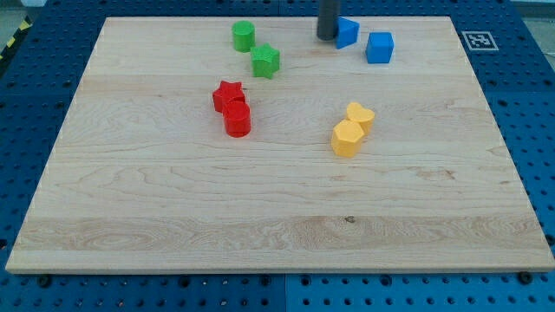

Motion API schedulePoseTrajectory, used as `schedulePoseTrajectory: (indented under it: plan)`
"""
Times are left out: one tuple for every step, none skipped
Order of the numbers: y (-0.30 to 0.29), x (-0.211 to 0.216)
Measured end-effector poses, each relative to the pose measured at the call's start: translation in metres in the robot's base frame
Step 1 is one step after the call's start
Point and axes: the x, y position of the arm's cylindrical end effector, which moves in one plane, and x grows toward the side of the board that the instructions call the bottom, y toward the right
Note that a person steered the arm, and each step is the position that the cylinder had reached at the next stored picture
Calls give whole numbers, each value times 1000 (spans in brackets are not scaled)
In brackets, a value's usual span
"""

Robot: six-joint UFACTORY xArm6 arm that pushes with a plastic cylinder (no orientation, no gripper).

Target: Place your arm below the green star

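Green star (266,61) sits just left of centre; my tip (327,37), a bare fingerless rod holding nothing, stands right, touching a blue block (347,32); approach remains.

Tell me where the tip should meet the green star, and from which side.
No grip here, only pushing or parking. My tip sits at the view's top, right of the green star. Probably best to come round its right side to the bare board just below it; the green cylinder crowds its upper left.
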Motion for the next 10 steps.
schedulePoseTrajectory:
  plan:
    - [36,0]
    - [52,0]
    - [50,0]
    - [13,4]
    - [-30,20]
    - [-32,51]
    - [-49,100]
    - [-85,121]
    - [-88,117]
    - [-116,111]
